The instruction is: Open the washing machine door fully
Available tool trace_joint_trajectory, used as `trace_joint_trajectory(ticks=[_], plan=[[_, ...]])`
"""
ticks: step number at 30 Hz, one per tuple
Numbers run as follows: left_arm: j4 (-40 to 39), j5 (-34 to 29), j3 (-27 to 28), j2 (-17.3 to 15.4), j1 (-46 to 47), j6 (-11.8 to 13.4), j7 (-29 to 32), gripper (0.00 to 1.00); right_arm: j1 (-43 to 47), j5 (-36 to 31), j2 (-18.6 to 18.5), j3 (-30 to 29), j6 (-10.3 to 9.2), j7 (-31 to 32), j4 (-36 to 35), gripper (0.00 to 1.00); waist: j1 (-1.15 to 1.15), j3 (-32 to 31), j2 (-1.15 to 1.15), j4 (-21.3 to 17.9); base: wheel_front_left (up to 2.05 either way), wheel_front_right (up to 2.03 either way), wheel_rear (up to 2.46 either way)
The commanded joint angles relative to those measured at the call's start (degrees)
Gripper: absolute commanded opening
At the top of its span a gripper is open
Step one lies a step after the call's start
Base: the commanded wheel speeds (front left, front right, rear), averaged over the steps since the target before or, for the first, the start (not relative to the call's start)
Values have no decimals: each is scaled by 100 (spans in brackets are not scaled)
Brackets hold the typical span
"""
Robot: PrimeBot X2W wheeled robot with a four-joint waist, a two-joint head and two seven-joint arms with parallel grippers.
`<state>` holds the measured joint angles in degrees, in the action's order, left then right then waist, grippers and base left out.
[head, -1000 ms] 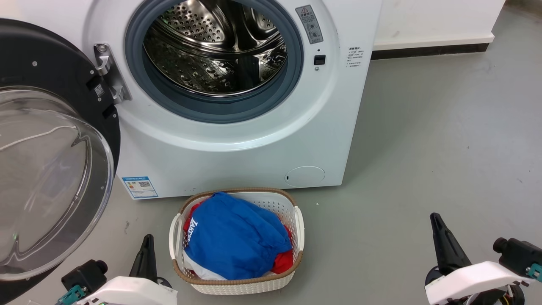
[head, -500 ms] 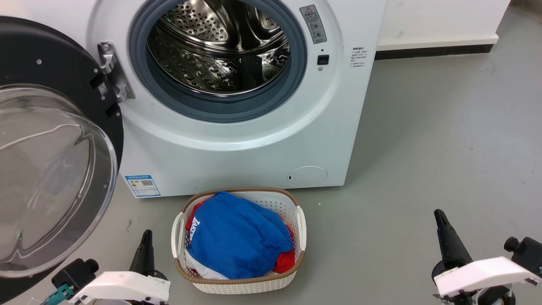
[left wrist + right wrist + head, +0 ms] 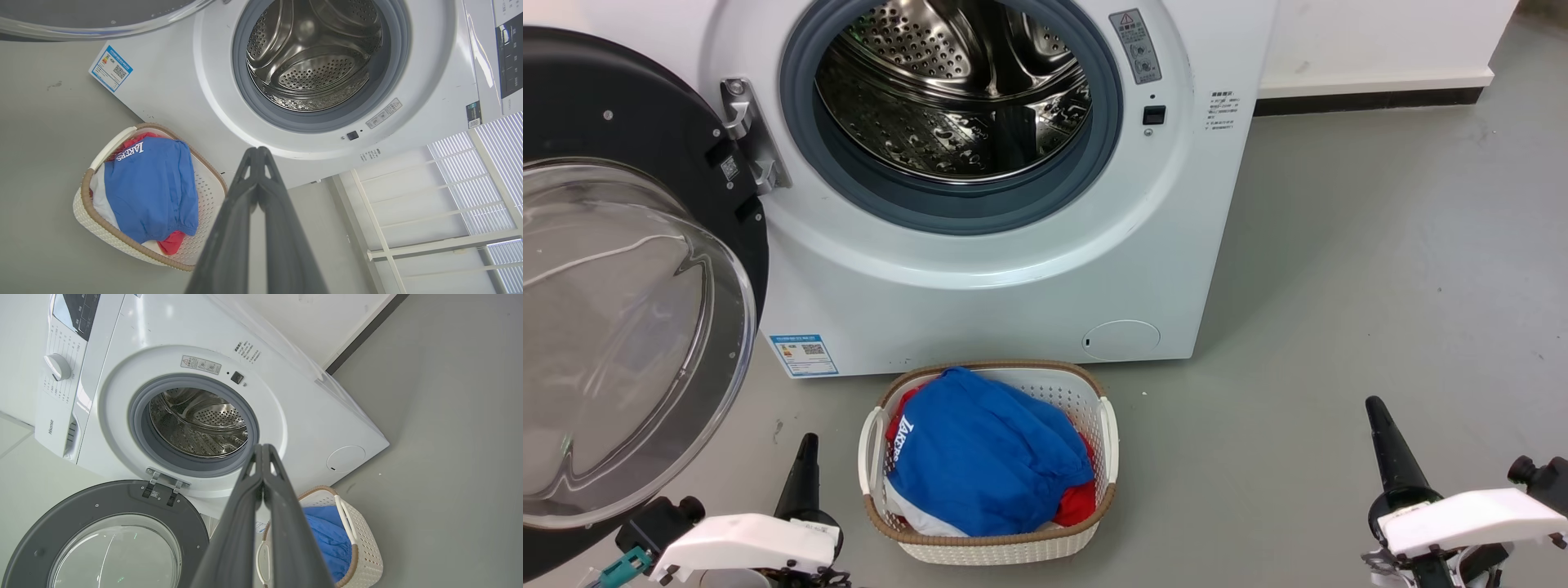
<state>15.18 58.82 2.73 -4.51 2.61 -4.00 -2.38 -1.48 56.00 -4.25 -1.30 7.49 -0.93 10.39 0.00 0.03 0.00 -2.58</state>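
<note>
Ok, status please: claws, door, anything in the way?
Left claw shut, empty. Right claw shut, empty. Door wide open, no claw on it. Basket on floor before machine, clear of door.

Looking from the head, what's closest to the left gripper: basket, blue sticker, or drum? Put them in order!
1. Basket, just right of the left gripper.
2. Blue sticker, ahead, low on the machine.
3. Drum, higher up, farthest.

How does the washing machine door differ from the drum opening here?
The washing machine door is black with a clear bulging window; the drum opening is grey-rimmed with perforated steel inside. The door hangs swung out to one side; the opening sits in the machine's white front. The door is wider. Both are round.
</note>
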Motion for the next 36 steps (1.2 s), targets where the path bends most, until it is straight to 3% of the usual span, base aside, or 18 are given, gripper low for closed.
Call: trace_joint_trajectory(ticks=[1,36], plan=[[-67,167,49,13,155,-48,39,0,-165,213,-44,-23,1,24,-26,0,0,0,0,6,0,0,0],[-101,2070,256,99,297,-235,559,0,-358,2359,-30,-201,1,362,198,0,0,8,0,137,0,0,0]])
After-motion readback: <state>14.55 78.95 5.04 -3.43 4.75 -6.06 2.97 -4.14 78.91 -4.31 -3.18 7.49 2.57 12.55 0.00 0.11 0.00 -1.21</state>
